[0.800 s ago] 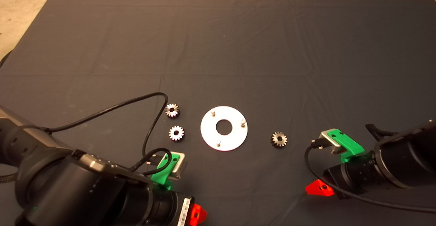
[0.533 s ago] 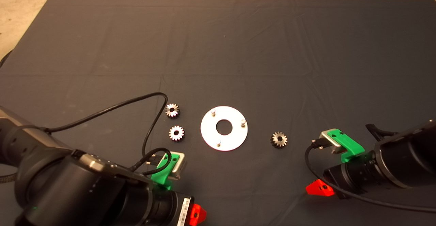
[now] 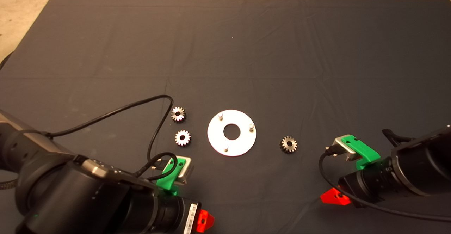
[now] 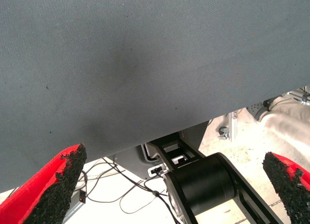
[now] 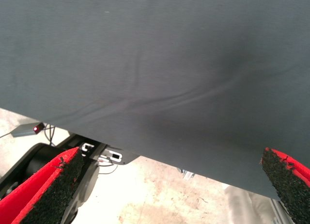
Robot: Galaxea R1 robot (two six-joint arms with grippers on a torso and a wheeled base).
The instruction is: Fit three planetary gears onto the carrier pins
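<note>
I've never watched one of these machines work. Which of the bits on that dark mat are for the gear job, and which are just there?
For the job:
- three planetary gears: two left of the disc, one right of it
- disc with three bare carrier pins
- left gripper and right gripper, both open, waiting at the near edge

Just there:
- dark mat
- black cable looping off the left arm

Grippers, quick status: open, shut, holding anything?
Left gripper: open, holding nothing, parked at the mat's near left edge.
Right gripper: open, holding nothing, parked at the mat's near right edge.
</note>
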